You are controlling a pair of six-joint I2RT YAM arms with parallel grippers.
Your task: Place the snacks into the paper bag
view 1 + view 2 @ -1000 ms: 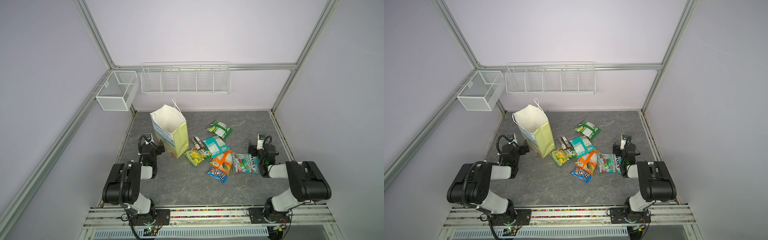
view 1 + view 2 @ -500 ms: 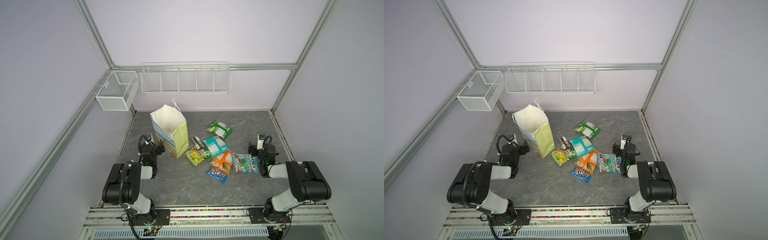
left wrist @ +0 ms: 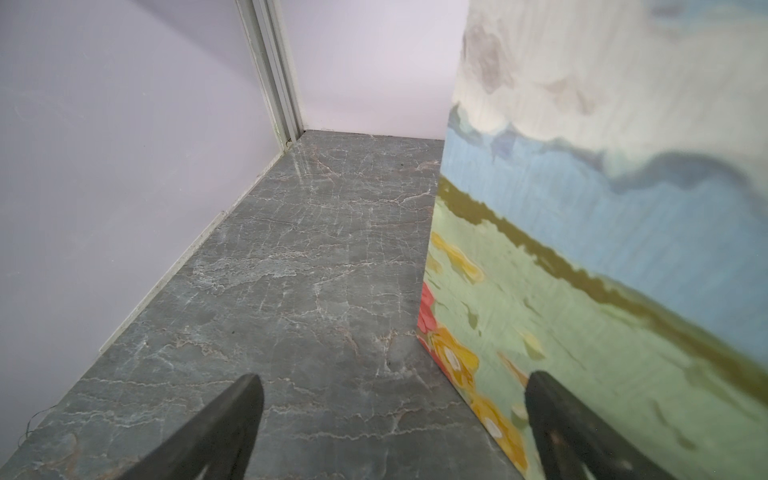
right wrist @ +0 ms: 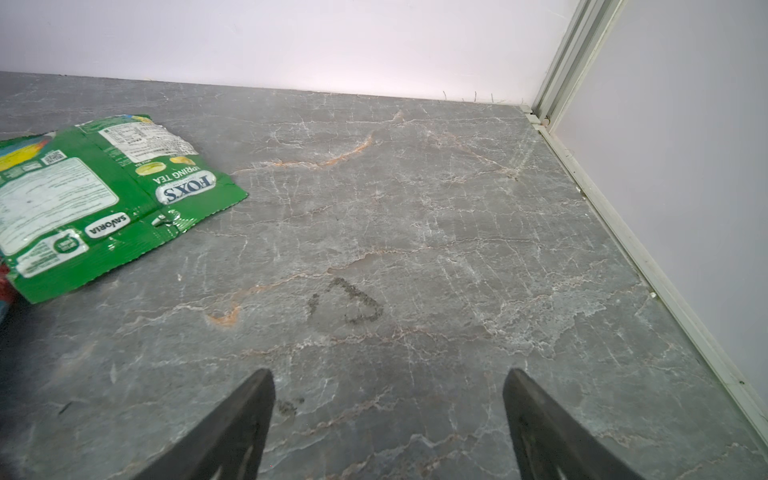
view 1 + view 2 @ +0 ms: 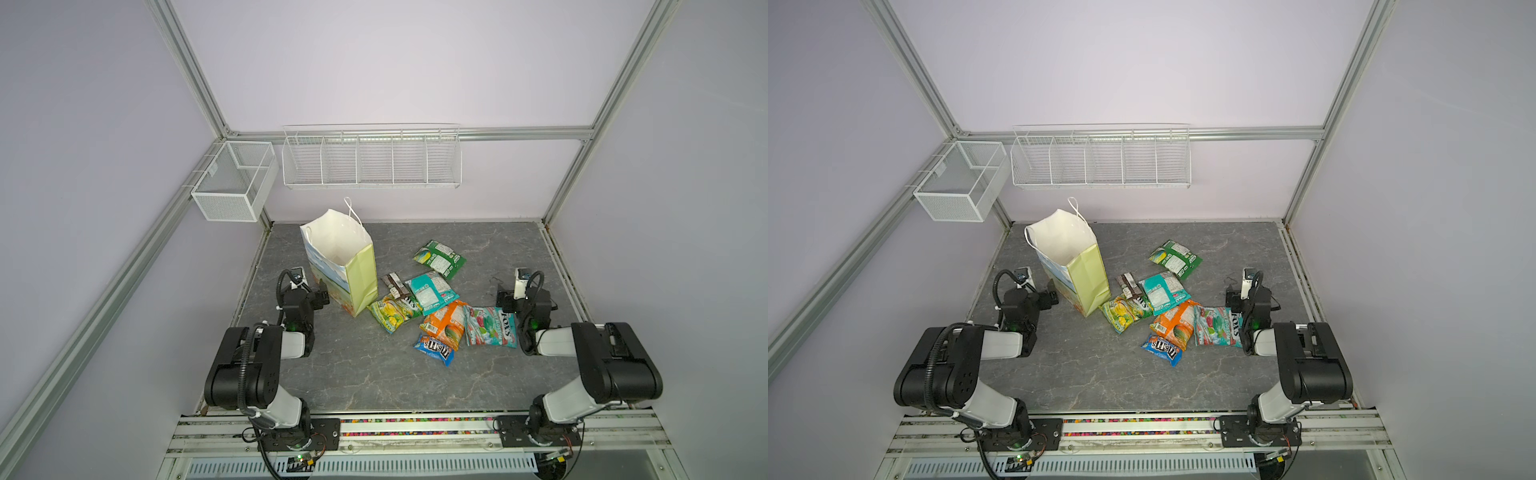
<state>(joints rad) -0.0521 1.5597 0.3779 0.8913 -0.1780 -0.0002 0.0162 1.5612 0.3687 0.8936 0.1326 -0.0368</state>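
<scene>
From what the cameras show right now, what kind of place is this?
Probably a robot test cell: plain panels in an aluminium frame enclose a grey table, two robot arms stand on a rail at its front, and wire baskets hang on the walls.

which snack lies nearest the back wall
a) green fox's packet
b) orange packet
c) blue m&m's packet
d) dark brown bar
a: in both top views the green fox's packet lies closer to the back wall than any other packet.
</scene>
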